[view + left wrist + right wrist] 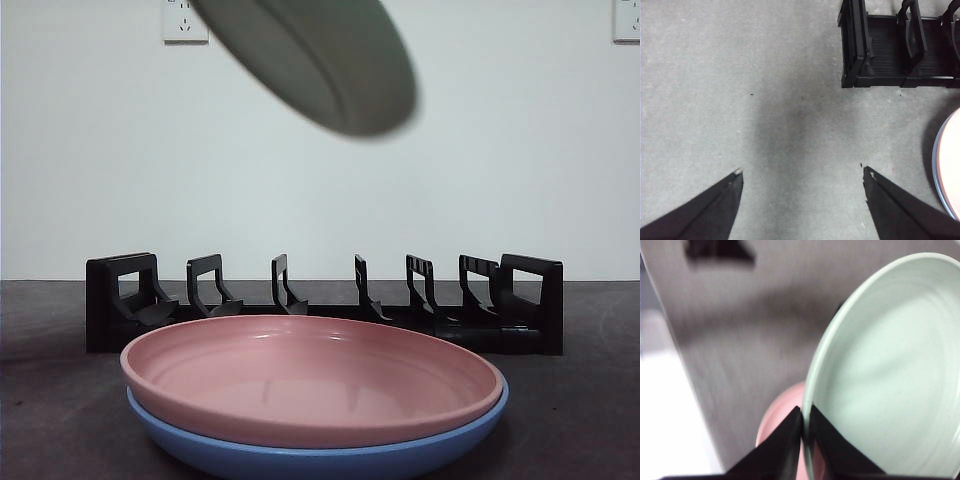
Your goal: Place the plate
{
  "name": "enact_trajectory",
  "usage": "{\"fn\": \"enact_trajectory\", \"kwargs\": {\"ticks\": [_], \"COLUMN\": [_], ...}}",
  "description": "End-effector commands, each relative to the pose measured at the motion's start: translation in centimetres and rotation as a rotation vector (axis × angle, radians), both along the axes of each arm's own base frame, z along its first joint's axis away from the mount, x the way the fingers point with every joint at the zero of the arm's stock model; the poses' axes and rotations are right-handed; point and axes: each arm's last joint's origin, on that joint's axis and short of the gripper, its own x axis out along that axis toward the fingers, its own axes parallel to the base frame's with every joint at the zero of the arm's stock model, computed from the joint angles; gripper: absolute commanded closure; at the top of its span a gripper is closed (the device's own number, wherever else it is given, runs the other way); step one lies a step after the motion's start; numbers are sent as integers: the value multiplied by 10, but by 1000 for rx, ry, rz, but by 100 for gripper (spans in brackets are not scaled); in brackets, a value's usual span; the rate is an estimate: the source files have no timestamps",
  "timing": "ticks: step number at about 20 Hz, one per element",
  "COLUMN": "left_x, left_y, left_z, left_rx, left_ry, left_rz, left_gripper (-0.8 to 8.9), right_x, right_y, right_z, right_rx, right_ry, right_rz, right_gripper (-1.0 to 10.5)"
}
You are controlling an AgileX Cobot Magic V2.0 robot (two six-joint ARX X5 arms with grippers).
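**Green plate held in the air above the stacked plates**

The tabletop (580,400) is a dark grey surface carrying everything here, with the black rack (320,300) as the landmark: a long row of upright dividers standing crosswise at the far side.

Just in front of the rack lie two stacked plates, the pink plate (310,385) nested on the blue plate (330,455), both flat on the tabletop.

The green plate (890,375) hangs tilted well above the stacked plates, touching nothing below (its underside shows as a dark oval in the front view). The right end effector (806,427) pinches its rim, the two jaws pressed against either face of the edge.

The left end effector (802,175) hovers over bare tabletop beside one end of the rack, jaws spread wide and holding nothing; an edge of the stacked plates shows nearby.
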Motion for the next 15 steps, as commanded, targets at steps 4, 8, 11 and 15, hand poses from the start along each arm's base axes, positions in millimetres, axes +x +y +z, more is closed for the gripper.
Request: {"fn": "enact_trajectory", "kwargs": {"ticks": [4,8,11,15], "left_x": [2,2,3,3], "left_y": [-1,-1,-1,-1], "left_z": [6,7,7,8], "left_rx": [-5,-7,-26,-30], "left_ry": [-28,-29,-40,-47], "left_rz": [0,2,20,21], "left_gripper": [430,430,430,430], "right_x": [-21,-21,-19,-16], "right_y": [-16,-18,-12,-1], "right_z": [-56,-90,-99,-110], "right_rx": [-151,-280,-312,-338], "right_ry": [39,50,35,24], "right_rz": [26,55,86,120], "right_gripper": [932,932,932,932]}}
